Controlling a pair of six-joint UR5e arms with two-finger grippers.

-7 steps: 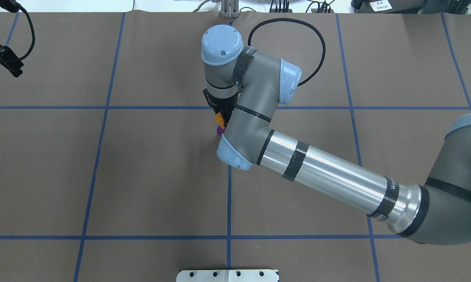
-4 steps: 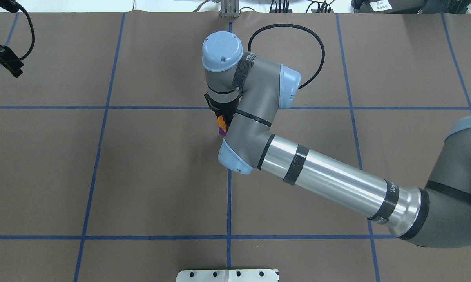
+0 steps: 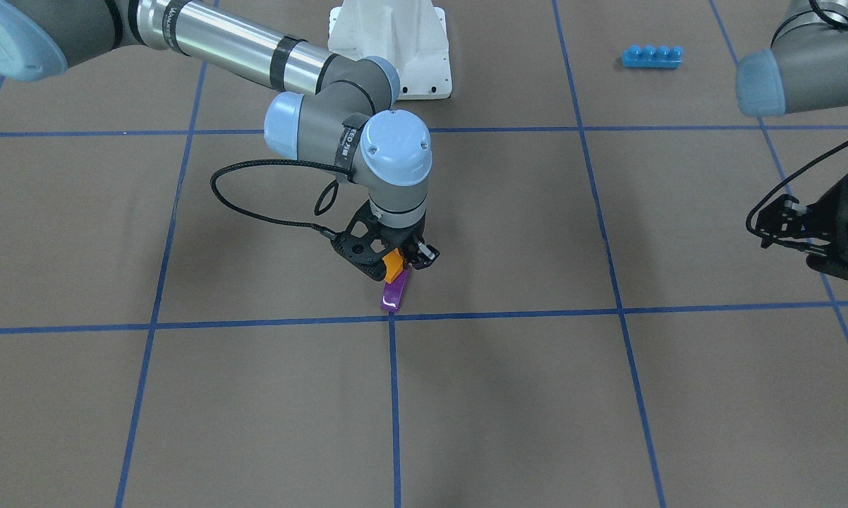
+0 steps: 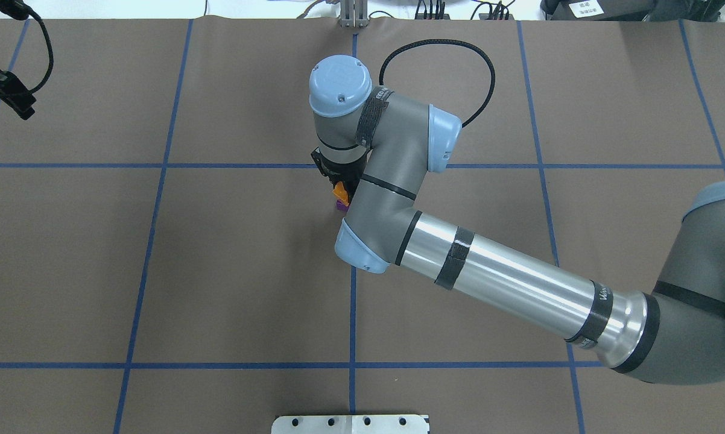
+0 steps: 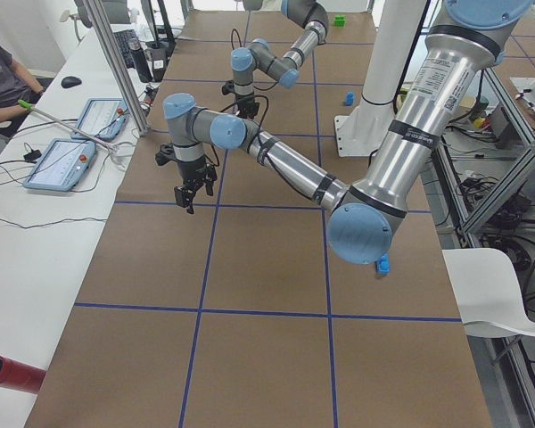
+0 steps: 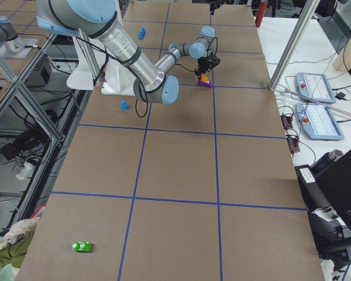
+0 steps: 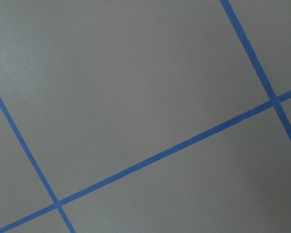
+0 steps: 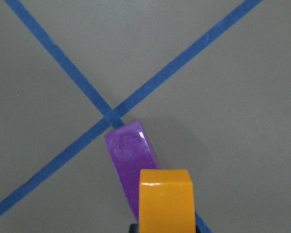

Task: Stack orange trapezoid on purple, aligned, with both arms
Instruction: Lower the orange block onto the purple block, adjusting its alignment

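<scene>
Right gripper [image 3: 399, 262] is pinching the orange trapezoid [image 3: 393, 266], with the purple block [image 3: 394, 292] right under its tips by the blue tape crossing [image 8: 63, 63]. Overhead view: right arm [image 4: 489, 271] hides most of both. Wrist cam: orange overlaps purple's near end, possibly touching. Left gripper [image 3: 773, 224] well off to the side, its jaws wide open.

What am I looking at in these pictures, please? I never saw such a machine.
These are two robot arms, right and left, at a brown table marked with blue tape. One picture looks down from behind the robot, one faces it, two look from the table's ends, and one camera sits on each wrist. The right gripper holds the orange trapezoid between its fingers, directly over the purple block, which lies on the table. Whether they touch, I cannot tell. The left gripper hangs far aside; its camera sees only table. A long blue brick lies farther off.
</scene>
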